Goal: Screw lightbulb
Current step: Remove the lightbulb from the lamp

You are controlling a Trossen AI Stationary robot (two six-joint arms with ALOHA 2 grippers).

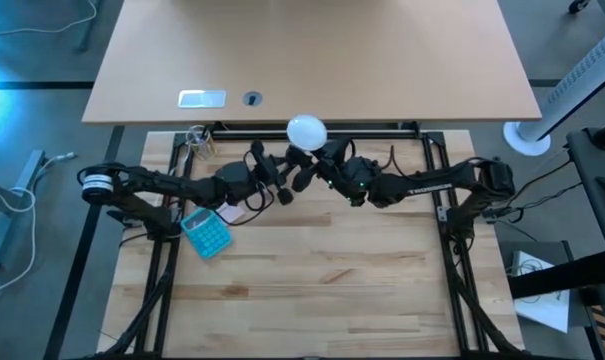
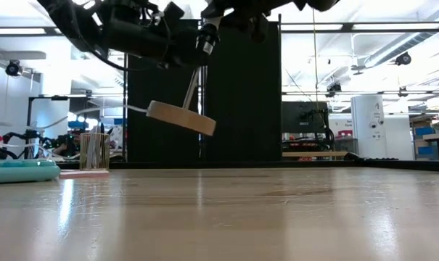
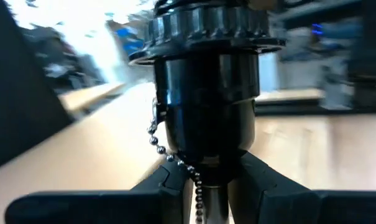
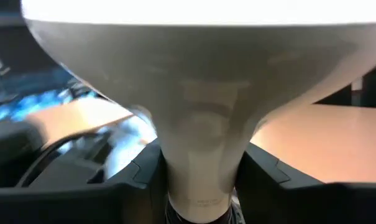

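My right gripper (image 1: 320,160) is shut on the white frosted lightbulb (image 1: 306,130), above the table near its far edge. The globe lies on the far side of the fingers. My left gripper (image 1: 272,180) is shut on a small lamp: a black socket (image 3: 206,87) with a bead chain (image 3: 175,162) on a thin stem, which ends in a round wooden disc (image 2: 181,117). The lamp is lifted off the table. The low view shows the disc tilted in the air. The bulb and the socket are close together; whether they touch does not show. My left gripper pinches the lamp's thin stem (image 3: 210,198) between its two fingers, just below the black socket. The lamp is lifted clear, and its wooden disc (image 2: 181,117) hangs tilted below the gripper on the stem (image 2: 192,87). My right gripper pinches the bulb's narrow neck (image 4: 200,180) between its two fingers, just under where the globe widens. The fingers (image 4: 135,180) lie across the neck. The bulb is lifted clear of the table, its globe (image 4: 200,56) pointing away from the wrist.
A teal calculator (image 1: 207,233) lies on the table left of centre, under the left arm. A small holder with sticks (image 2: 93,151) stands at the far left. A second, paler table (image 1: 312,60) lies beyond the far edge. The near half of the table (image 1: 312,290) is bare wood.
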